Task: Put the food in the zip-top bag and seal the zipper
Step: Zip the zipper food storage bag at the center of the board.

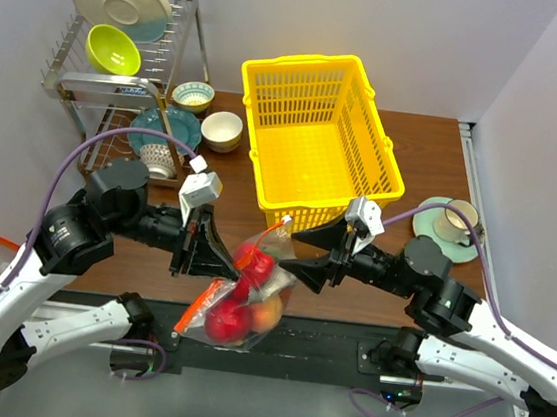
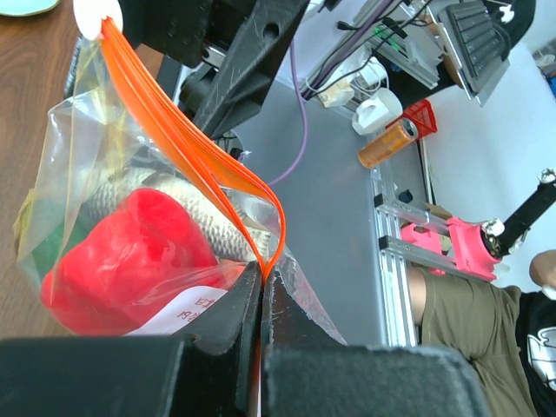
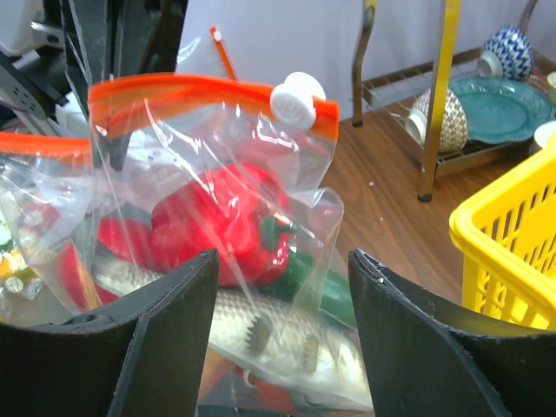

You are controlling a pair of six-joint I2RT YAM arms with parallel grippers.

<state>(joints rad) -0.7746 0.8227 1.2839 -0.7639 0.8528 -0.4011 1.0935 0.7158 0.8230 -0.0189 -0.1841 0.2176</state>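
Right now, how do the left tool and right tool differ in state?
The left tool is shut, pinching the zipper; the right tool stands open, gripping nothing. The left tool holds the zip-top bag; the right tool only faces it. Both point at the same bag.

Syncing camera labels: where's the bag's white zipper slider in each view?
Top external: white slider, centre, just below the yellow basket's front wall.
Left wrist: top-left corner, at the far end of the orange zipper strip.
Right wrist: upper centre, on the bag's top edge.
Shared landmark: that orange zipper strip, visible in all three.
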